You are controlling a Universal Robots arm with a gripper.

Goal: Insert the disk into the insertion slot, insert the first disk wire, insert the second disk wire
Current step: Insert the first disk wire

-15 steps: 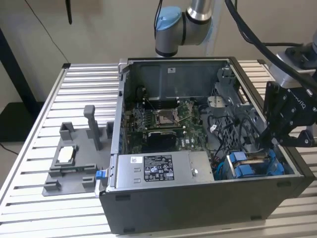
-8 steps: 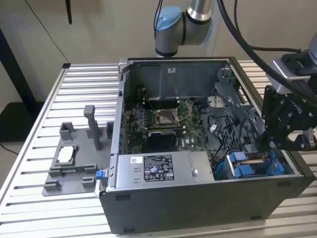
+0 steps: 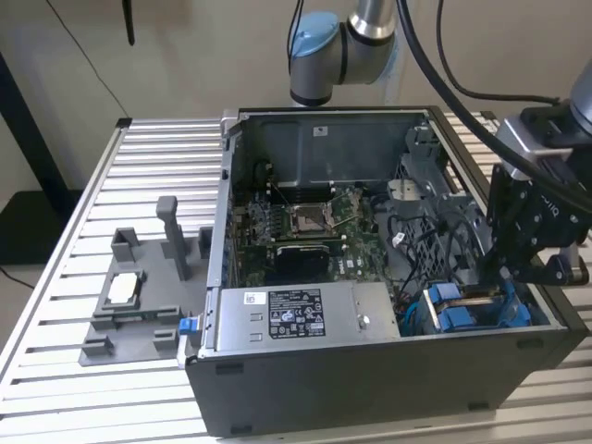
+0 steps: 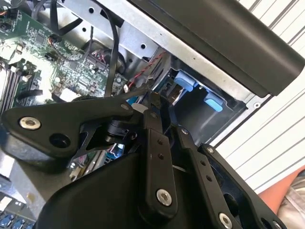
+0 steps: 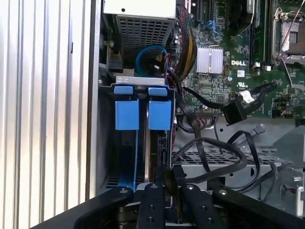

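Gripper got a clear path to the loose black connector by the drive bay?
Probably yes: the connector lies uncovered among the cables, and the gripper hangs over the drive bay beside it.

The exterior view looks down at a slant, from some way off, onto the open dark-grey metal computer case (image 3: pixel 370 388), which fills the frame's middle and right. Both wrist views sit close behind the black jointed gripper (image 5: pixel 169 176) (image 4: pixel 164 112), the first facing straight into the case, the second tilted across it. All three share the bright blue plastic drive-bay tabs (image 3: pixel 458 314) (image 5: pixel 143 112) (image 4: pixel 190 83).
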